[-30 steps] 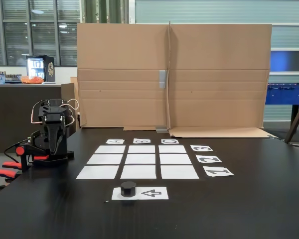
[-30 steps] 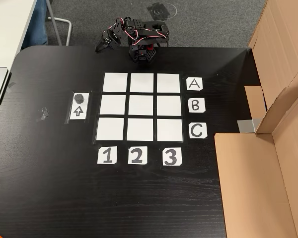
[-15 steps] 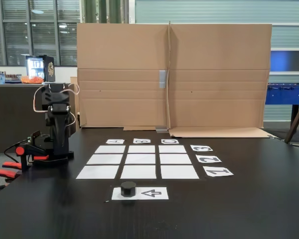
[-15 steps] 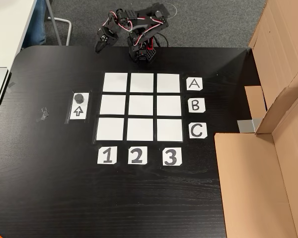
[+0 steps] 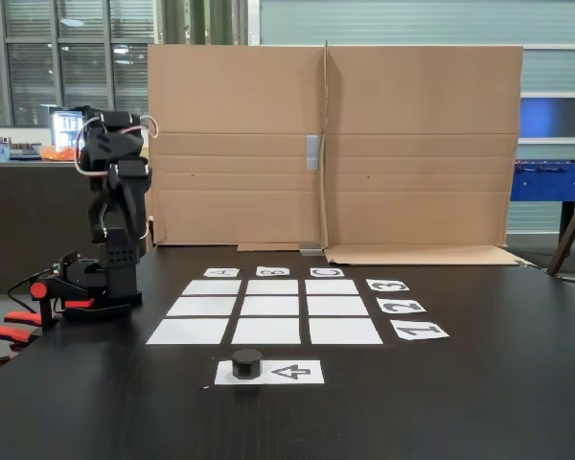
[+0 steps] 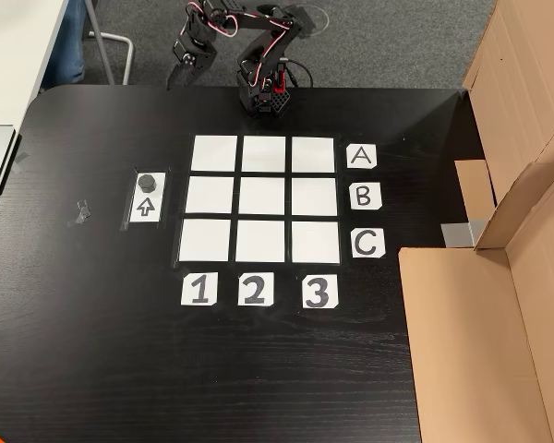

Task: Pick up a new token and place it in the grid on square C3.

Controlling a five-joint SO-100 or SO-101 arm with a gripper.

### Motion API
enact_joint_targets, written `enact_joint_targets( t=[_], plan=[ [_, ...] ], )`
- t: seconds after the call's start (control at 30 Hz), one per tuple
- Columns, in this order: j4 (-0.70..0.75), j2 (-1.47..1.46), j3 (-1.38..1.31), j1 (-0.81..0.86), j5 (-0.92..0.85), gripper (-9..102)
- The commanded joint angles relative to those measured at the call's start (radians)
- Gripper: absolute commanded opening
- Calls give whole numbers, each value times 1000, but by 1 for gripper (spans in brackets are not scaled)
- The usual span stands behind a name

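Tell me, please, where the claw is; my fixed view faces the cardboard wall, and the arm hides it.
Observer: In a fixed view from above, the claw points down, left of the arm's base, far from the token.
Operator: Does anything lie near the token's sheet?
Observer: A small grey scrap lies on the table, left of the arrow sheet and apart from it.

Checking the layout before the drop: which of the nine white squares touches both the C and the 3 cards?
The corner square at the grid's lower right in the fixed view from above, beside the C card and above the 3 card.
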Motion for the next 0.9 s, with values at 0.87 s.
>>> enact_joint_targets(
  t=[0.87],
  plan=[
    [98, -986, -1106, -23, 61, 31]
  ],
)
